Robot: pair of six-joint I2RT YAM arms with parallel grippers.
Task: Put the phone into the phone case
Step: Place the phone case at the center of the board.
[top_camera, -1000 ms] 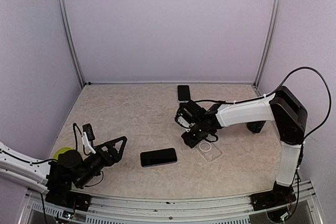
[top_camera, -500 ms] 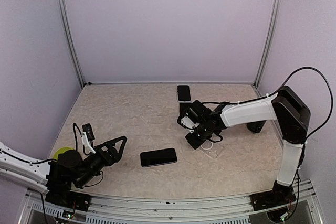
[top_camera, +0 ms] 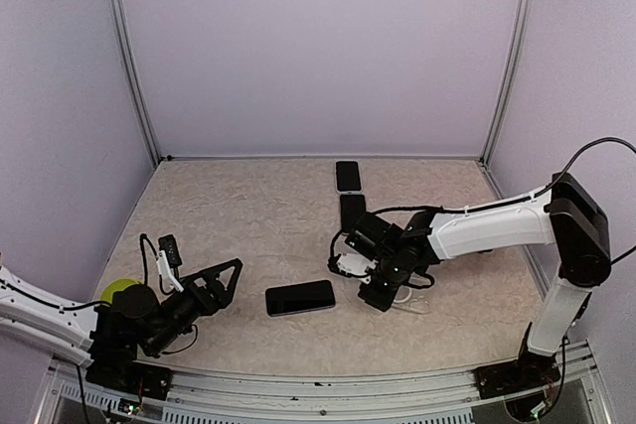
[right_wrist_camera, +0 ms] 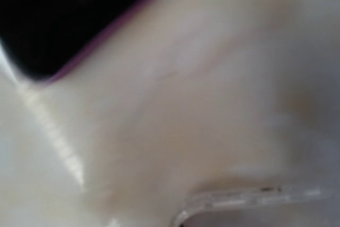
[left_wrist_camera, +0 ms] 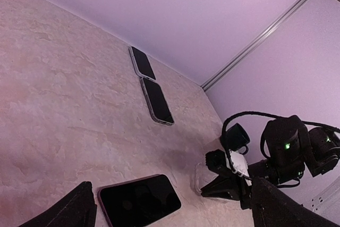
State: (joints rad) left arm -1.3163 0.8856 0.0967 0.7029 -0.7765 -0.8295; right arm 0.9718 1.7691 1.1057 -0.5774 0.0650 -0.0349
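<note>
While right tool [top_camera: 381, 294] sits closed at clear case [top_camera: 405, 299], grip unconfirmed, I judge case-positioning step; next needs left tool [top_camera: 221, 280], wide open, empty, grasping phone [top_camera: 300, 297].

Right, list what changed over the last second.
The right gripper swung toward the near edge and down at the clear phone case, and its jaws closed; whether they grip the case cannot be told. Its arm no longer covers the second phone at the back. The left gripper, open, the centre phone and the rearmost phone stayed put.
</note>
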